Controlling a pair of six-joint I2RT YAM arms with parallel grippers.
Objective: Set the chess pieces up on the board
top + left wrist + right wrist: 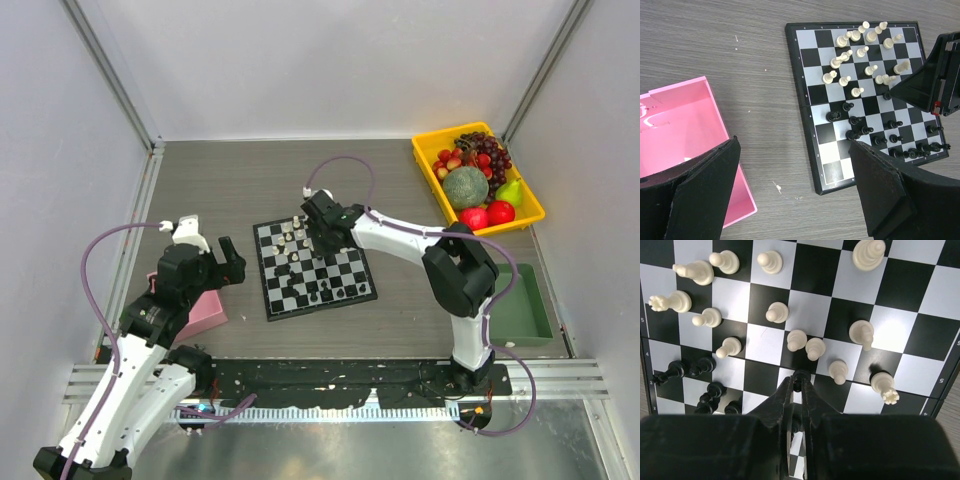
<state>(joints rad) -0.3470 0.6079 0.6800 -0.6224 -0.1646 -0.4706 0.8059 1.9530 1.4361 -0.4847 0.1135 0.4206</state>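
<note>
The chess pieces [858, 35] all stand on the board [832, 171] mid-table [220, 190], but scattered and unranked, so sorting remains; the right end effector [797, 382] pinches a black piece [797, 386], while the left end effector [794, 146] gapes empty.

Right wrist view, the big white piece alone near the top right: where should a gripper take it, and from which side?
Pinch the big white piece just under its head, coming straight down from above. It seems to stand upright and narrows toward the top, and the squares of the board beside it are free, so fingers should fit.
</note>
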